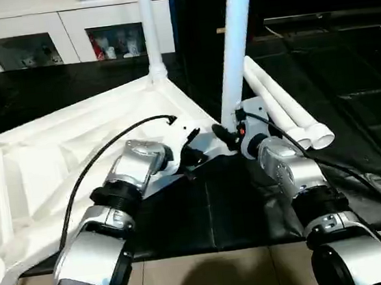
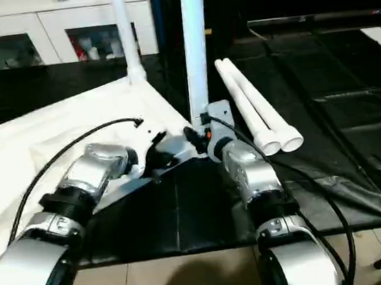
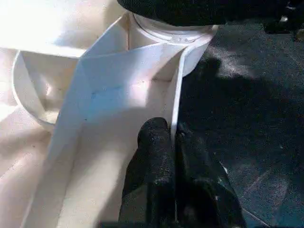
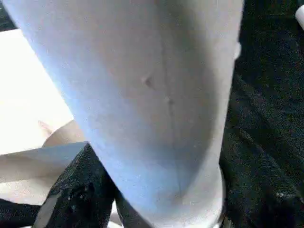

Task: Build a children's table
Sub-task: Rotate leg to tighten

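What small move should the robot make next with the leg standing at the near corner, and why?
Probably press and twist the near leg deeper into its socket: the right gripper is closed around its base, while the left gripper, shut, steadies the table top.

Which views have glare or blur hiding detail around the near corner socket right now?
Left wrist view: glare bleaches the white plastic ribbed table top. Right wrist view: the upright white tapered leg looms soft, its lower side shaded. Left eye view: glare washes out the white table top.
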Available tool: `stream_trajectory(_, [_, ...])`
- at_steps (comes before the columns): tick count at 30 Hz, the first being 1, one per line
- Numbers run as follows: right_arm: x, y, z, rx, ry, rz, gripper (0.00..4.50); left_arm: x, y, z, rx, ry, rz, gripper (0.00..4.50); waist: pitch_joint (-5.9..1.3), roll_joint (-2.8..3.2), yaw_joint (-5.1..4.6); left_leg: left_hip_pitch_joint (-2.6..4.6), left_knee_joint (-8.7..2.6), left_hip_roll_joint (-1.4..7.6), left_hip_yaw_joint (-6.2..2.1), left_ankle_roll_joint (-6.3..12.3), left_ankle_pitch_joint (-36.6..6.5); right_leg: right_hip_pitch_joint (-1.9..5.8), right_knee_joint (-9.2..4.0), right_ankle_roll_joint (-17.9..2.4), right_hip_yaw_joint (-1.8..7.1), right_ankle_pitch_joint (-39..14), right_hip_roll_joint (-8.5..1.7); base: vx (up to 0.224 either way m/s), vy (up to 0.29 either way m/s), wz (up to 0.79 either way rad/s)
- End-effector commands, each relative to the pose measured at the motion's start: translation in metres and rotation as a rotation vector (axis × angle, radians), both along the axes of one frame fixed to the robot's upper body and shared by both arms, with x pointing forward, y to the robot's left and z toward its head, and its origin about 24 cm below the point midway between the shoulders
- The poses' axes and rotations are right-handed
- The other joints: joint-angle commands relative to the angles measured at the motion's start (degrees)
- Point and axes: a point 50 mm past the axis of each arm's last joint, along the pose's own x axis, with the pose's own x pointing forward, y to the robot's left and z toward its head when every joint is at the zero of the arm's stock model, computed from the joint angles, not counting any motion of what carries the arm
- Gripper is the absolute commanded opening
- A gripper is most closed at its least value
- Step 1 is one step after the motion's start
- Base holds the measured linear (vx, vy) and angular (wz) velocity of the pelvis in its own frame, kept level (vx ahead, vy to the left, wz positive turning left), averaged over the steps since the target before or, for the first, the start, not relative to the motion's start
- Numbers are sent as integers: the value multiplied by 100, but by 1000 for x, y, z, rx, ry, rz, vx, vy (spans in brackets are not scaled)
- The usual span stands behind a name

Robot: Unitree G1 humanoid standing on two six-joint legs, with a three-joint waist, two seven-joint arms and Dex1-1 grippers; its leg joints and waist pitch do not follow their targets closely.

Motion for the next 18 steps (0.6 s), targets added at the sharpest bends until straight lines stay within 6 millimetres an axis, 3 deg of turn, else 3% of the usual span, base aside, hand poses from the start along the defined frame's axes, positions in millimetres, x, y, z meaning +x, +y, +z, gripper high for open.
stream_trajectory(1, [-13,40,-16,71,91,128,322,11,-15,35,-85,-157,-5,0,-493,32,25,41,-309,44,1,395,-783,415,-345,-1583,209,-245,-316,0,0,0])
stream_trajectory(4, [-11,38,-14,61,60,113,344,12,-15,34,-80,-161,0,0,-481,58,8,43,-325,51,-8,278,-982,417,-364,-1543,211,-539,-322,0,0,0])
stream_trajectory(8, [-10,28,-13,15,-5,108,387,13,-13,33,-66,-173,-11,0,-492,52,-8,41,-319,48,-9,257,-954,422,-350,-1554,211,-451,-317,0,0,0])
stream_trajectory(11, [-14,13,-10,42,-70,100,401,13,-11,31,-46,-186,-20,0,-505,78,-2,39,-306,50,-11,374,-843,431,-319,-1607,213,-93,-310,0,0,0])
stream_trajectory(12, [-16,9,-10,40,-85,102,426,14,-10,30,-38,-195,-14,0,-495,71,7,41,-311,45,-8,406,-852,430,-343,-1574,207,-85,-293,0,0,0])
stream_trajectory(15, [-29,-15,-11,64,-93,93,443,15,-7,28,-26,-219,-10,0,-506,34,27,29,-305,50,-11,489,-821,453,-326,-1582,209,26,-306,0,0,0])
stream_trajectory(18, [-38,-26,-14,68,-72,100,450,15,-7,28,-41,-209,-12,56,-504,57,39,27,-299,55,-17,543,-765,456,-330,-1565,208,-18,-306,0,0,0])
